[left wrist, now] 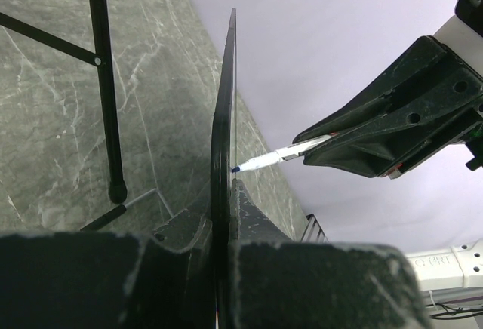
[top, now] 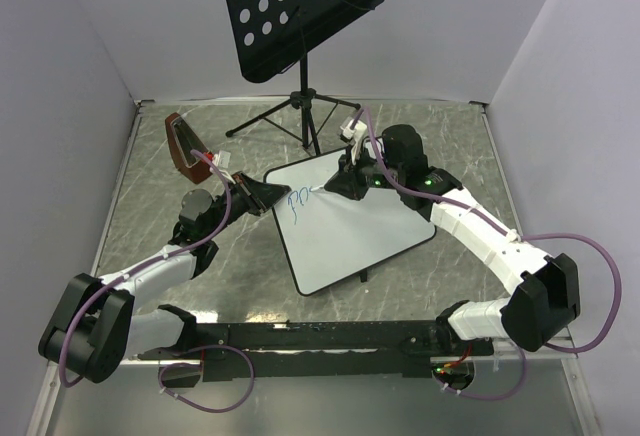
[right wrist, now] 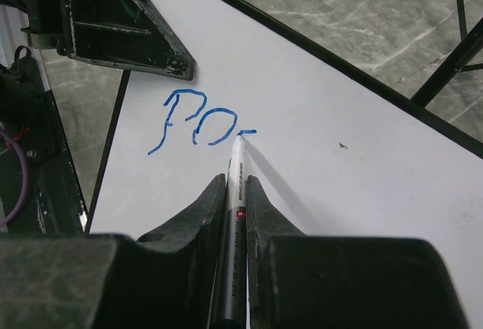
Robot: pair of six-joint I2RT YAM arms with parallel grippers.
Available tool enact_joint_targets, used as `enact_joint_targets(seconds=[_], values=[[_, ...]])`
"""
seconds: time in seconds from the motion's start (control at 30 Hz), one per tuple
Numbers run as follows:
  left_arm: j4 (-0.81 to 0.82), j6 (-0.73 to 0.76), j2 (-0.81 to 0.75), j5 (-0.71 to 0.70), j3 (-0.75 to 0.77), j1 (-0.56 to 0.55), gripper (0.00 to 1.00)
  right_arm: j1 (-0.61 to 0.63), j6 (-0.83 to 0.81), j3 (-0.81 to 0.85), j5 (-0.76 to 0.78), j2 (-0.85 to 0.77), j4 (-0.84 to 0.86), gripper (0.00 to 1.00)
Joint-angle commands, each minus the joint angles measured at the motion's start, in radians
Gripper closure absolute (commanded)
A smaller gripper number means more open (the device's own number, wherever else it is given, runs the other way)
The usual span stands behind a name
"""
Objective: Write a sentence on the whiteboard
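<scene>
Blue handwriting on the whiteboard point(right wrist: 362, 163)
The sentence point(right wrist: 198, 121) reads only "Po" and a short dash-like stroke, written in blue near the board's left corner. From the top view it shows only as a small blue scribble. Fine print along the barrel of the marker point(right wrist: 233, 193) is too small to read.

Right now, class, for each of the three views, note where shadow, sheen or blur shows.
Top external: even light, dull sheen on the table. Right wrist: the marker throws a soft shadow rightward on the whiteboard; the right gripper's fingers look blurred. Left wrist: the left gripper's fingers are dark and blurred.
</scene>
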Motion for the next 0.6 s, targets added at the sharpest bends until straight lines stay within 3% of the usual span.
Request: enact_joint_targets(seconds=[0.0, 0.57], values=[[0.118, 0.034, -0.017, 0.021, 0.026, -0.006, 0.99, 0.004, -0.032, 0.006, -0.014, -0.007, -0.014, 1.00], [0.118, 0.032, -0.017, 0.022, 0.025, -0.006, 0.99, 0.000, -0.063, -0.051, 0.027, -0.053, -0.066, 1.00]])
